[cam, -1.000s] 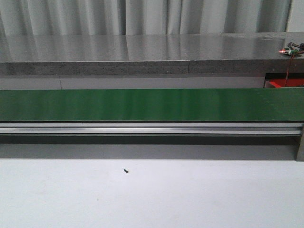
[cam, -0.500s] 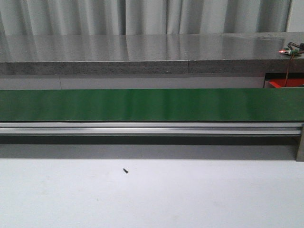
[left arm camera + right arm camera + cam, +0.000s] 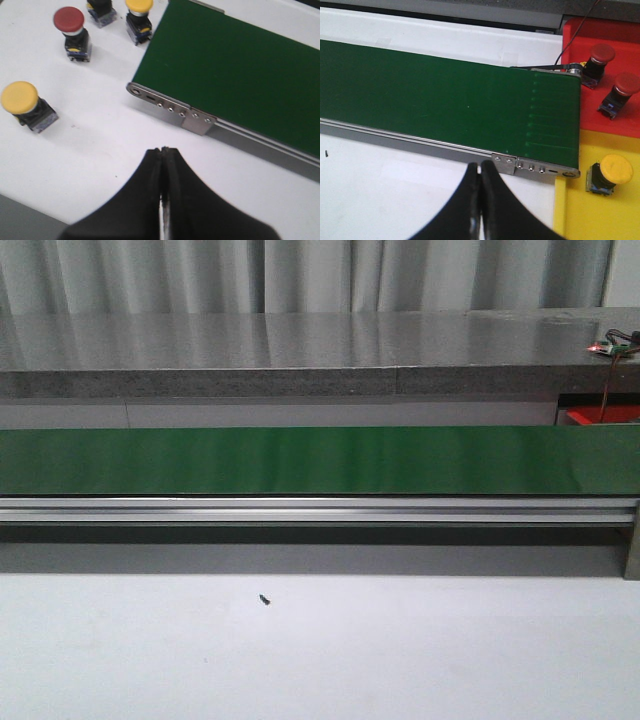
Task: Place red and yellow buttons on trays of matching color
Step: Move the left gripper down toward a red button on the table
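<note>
The left arm is moving while the right arm seems to wait between picks: the left gripper (image 3: 163,150) and the right gripper (image 3: 480,167) are each pressed closed on nothing. Two red mushroom buttons (image 3: 601,54) already sit on the red tray (image 3: 620,30) and one yellow button (image 3: 615,171) on the yellow tray (image 3: 580,210). One more red-capped button (image 3: 69,20) and two yellow-capped buttons (image 3: 19,96) stand on the white tabletop (image 3: 100,135) beside the green conveyor belt (image 3: 235,65). Next, I think, the left gripper must spread and come down over one. Nothing blocks it.
</note>
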`<state>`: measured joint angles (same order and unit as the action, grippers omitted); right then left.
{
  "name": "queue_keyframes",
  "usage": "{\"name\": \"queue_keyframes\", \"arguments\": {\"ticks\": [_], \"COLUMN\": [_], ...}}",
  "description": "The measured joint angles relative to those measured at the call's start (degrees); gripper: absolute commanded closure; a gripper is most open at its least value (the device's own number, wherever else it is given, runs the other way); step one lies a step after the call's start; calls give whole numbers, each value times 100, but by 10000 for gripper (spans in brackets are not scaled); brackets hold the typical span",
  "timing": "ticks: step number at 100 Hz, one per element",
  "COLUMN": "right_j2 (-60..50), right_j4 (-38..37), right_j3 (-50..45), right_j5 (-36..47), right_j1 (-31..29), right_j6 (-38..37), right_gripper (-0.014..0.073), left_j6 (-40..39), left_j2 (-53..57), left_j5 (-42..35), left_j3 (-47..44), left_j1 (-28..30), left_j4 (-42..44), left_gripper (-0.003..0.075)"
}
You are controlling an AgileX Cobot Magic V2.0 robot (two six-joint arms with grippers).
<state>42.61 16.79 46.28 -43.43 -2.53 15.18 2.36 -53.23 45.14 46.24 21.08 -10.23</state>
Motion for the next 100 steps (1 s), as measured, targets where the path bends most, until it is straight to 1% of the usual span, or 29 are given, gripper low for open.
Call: {"name": "queue_keyframes", "arguments": {"ticks": [5, 12, 17, 21, 22, 24, 29, 31, 34, 36, 41, 45, 65, 100], "right_j2": [0, 0, 0, 0, 0, 0, 0, 0, 0, 0, 0, 0, 0, 0], "right_j4": [0, 0, 0, 0, 0, 0, 0, 0, 0, 0, 0, 0, 0, 0], "right_j3": [0, 0, 0, 0, 0, 0, 0, 0, 0, 0, 0, 0, 0, 0], "right_j5": [0, 0, 0, 0, 0, 0, 0, 0, 0, 0, 0, 0, 0, 0], "right_j1": [0, 0, 0, 0, 0, 0, 0, 0, 0, 0, 0, 0, 0, 0], "right_j6": [0, 0, 0, 0, 0, 0, 0, 0, 0, 0, 0, 0, 0, 0], "right_gripper": [659, 659, 659, 659, 659, 659, 659, 659, 659, 659, 659, 659, 659, 659], "left_j6": [38, 114, 157, 212, 214, 238, 264, 262, 267, 276, 280, 290, 303, 303], "left_j2": [-142, -370, -540, -688, -713, -789, -971, -1049, -1155, -1237, -1437, -1622, -2490, -3917], "left_j5": [0, 10, 21, 24, 24, 35, 34, 34, 34, 34, 34, 34, 34, 124], "left_j3": [151, 389, 557, 694, 716, 783, 930, 991, 1070, 1128, 1267, 1392, 1981, 2937], "left_j1": [172, 362, 467, 520, 537, 549, 574, 574, 574, 582, 582, 582, 603, 882], "left_j4": [22, 34, 44, 44, 44, 56, 66, 66, 74, 87, 98, 108, 288, 323], "left_gripper": [711, 630, 538, 437, 401, 363, 212, 178, 104, 71, 24, 24, 92, 94]}}
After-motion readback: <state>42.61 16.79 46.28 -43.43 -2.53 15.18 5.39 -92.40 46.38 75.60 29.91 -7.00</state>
